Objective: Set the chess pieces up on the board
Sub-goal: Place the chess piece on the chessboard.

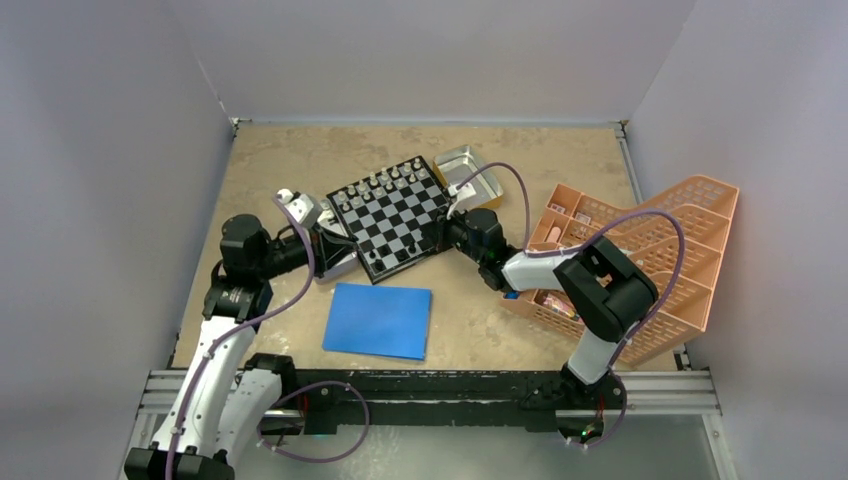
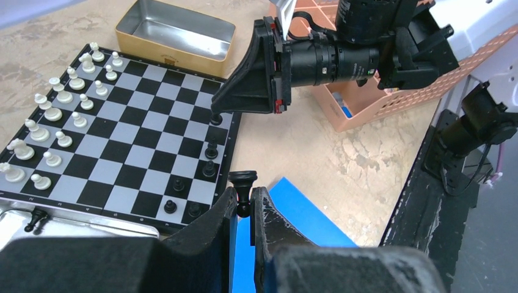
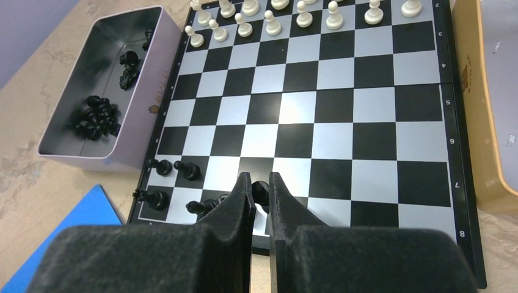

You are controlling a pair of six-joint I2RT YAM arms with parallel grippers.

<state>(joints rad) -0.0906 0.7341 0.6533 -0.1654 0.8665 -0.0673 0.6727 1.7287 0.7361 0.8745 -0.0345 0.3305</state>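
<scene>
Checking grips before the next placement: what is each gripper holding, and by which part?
Left gripper pinches a black piece by its stem, wide end out. Right gripper pinches a second black piece; part hidden.

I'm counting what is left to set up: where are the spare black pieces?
In the right wrist view the black pieces lie in the open tin at upper left, beside the board, above the blue sheet.

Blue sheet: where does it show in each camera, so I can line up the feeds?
Top external: blue sheet at centre, just below the board.
Left wrist: blue sheet at bottom centre, right of the board's lower corner.
Right wrist: blue sheet in the bottom-left corner, off the board's corner.
Shared landmark: the board, beside the sheet in all three.
</scene>
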